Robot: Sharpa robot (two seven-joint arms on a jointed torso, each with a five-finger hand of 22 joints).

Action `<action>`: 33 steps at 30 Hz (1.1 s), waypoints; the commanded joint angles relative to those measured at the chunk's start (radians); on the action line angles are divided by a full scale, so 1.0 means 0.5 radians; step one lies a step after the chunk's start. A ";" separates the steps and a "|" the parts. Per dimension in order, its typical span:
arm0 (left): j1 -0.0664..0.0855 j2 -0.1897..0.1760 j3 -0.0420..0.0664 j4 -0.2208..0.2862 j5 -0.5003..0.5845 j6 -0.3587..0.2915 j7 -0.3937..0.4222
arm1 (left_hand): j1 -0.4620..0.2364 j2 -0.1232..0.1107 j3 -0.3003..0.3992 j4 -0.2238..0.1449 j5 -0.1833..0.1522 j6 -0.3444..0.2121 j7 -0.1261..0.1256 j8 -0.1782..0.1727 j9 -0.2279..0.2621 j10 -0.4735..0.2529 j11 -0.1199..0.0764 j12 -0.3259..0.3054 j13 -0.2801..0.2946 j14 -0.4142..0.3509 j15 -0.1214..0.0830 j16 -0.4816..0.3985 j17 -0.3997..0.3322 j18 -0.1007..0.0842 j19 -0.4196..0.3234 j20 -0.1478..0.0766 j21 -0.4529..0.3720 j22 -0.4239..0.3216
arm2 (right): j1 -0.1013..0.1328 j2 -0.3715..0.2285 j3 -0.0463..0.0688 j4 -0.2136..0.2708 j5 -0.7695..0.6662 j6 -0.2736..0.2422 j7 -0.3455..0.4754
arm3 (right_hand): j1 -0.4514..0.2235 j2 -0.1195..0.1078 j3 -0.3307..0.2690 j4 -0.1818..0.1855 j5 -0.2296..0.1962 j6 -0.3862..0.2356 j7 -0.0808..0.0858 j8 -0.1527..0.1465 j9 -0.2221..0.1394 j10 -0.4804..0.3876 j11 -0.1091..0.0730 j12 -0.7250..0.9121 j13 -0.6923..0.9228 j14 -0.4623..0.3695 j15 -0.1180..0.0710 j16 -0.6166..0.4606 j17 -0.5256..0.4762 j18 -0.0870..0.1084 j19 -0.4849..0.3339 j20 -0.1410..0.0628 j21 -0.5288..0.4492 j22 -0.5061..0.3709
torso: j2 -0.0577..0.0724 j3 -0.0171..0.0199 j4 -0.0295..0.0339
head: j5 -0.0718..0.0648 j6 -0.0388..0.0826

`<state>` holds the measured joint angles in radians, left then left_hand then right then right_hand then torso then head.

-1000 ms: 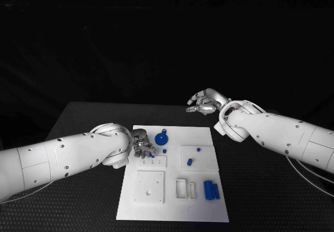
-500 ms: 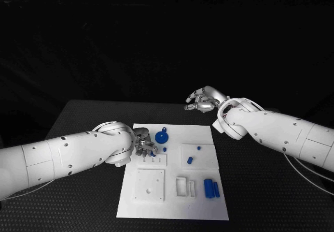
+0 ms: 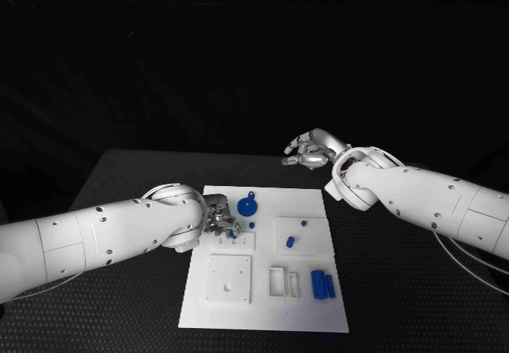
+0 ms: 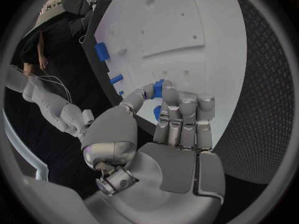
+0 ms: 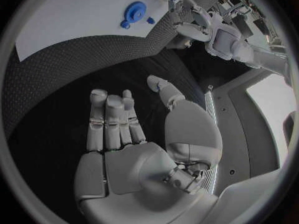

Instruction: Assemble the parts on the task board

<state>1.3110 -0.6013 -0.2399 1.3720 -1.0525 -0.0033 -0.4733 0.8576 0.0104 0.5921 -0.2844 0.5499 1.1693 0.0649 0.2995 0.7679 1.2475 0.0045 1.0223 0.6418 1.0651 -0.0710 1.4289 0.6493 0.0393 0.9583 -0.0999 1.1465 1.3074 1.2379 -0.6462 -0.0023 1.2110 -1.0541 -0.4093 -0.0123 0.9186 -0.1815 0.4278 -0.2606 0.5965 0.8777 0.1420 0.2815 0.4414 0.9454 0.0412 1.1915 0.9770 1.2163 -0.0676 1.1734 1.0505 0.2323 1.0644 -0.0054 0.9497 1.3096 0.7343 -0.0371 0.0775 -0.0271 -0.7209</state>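
Small blue part [image 4: 158,88], pinched by the left hand [image 3: 221,220] over the task board [image 3: 265,316] near its left edge. Judged best: lower it upright, aligned with its hole. Right hand [image 3: 311,153] hovers beyond the board's far edge, fingers [image 5: 111,119] apart, empty.

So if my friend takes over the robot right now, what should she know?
Left hand: pinches a small blue plastic peg over the left side of the white rectangular task board.
Right hand: holds nothing, fingers apart, raised over the black table beyond the board.
On the board: blue round wheel-shaped part near its far edge, short blue pegs mid-board, two blue cylinders near its right edge.
Done: peg picked up.
Left: seat it, then the rest.
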 commanded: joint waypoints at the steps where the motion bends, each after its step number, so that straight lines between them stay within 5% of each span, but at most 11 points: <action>1: -0.002 0.010 0.001 0.005 -0.007 0.039 -0.001 | 0.010 0.023 0.030 -0.013 0.029 0.158 -0.150 0.028 0.111 0.242 -0.247 0.009 0.022 0.234 -0.301 0.015 0.013 0.095 0.080 -0.362 0.017 0.024 | 0.001 0.002 0.001 -0.001 -0.018 0.025 0.005 | -0.010 0.003 -0.012 -0.001 0.010 -0.003 0.017 0.007 -0.002 -0.014 -0.006 0.010 -0.003 -0.012 -0.007 0.014 -0.002 0.059 -0.004 0.008 -0.012 0.028 | 0.000 0.0006 0.000 | 0.002 -0.004; 33: -0.041 0.019 0.002 -0.014 -0.015 0.064 -0.015 | -0.006 0.049 0.040 -0.016 0.049 0.160 -0.154 0.038 0.112 0.245 -0.252 0.014 0.059 0.242 -0.307 0.023 0.037 0.110 0.074 -0.360 0.054 0.018 | 0.000 0.012 0.001 -0.012 -0.017 0.039 0.003 | -0.010 0.012 -0.014 -0.001 0.020 -0.001 0.016 0.008 -0.003 -0.014 -0.007 0.015 -0.008 -0.012 -0.008 0.017 -0.003 0.059 -0.003 0.008 -0.011 0.029 | 0.000 0.0006 0.000 | -0.002 -0.016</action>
<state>1.2931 -0.5939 -0.2384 1.3649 -1.0555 0.0108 -0.4790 0.8499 0.0182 0.5931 -0.2834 0.5755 1.1739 0.0605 0.3062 0.7680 1.2531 -0.0001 1.0261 0.6699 1.0777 -0.0704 1.4373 0.6662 0.0395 0.9759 -0.1178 1.1694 1.3080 1.2379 -0.6407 -0.0024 1.2045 -1.0547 -0.4019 -0.0134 0.9188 -0.1815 0.4279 -0.2606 0.6003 0.8765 0.1445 0.2815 0.4415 0.9418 0.0374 1.1955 0.9741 1.2162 -0.0676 1.1767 1.0506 0.2323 1.0644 -0.0053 0.9497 1.3097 0.7341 -0.0363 0.0774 -0.0278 -0.7279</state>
